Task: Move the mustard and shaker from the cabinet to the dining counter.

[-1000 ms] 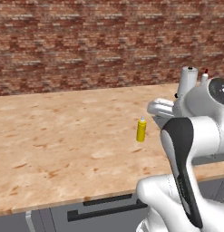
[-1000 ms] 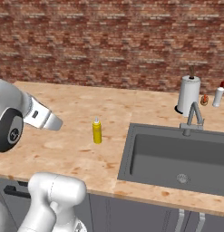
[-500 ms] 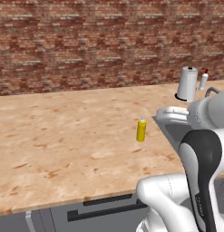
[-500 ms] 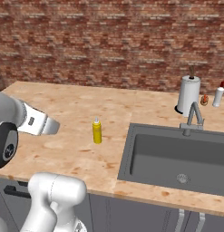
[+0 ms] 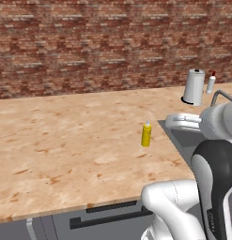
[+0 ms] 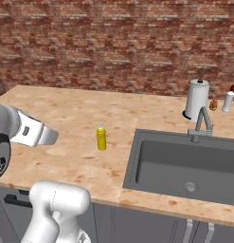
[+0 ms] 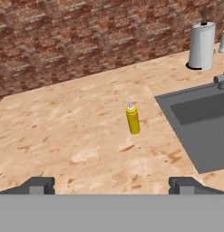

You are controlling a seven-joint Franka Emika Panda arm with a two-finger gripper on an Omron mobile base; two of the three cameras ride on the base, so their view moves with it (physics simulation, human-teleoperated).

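mustard (image 5: 146, 134) upright on dining counter (image 5: 61, 140), just left of sink (image 6: 184, 161), clear of everything. gripper (image 7: 111, 185) well back from bottle, fingers (image 7: 38, 185) spread wide, holding nothing. paper towel roll (image 6: 197, 99) and white bottle (image 6: 228, 100) far behind. shaker yet to come; risk of a later placement beside the bottle clipping the nozzle and toppling it toward sink.

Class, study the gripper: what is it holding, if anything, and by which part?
Nothing is held. The gripper is open and empty, its fingertips wide apart, with the mustard standing free and upright on the dining counter ahead of it.
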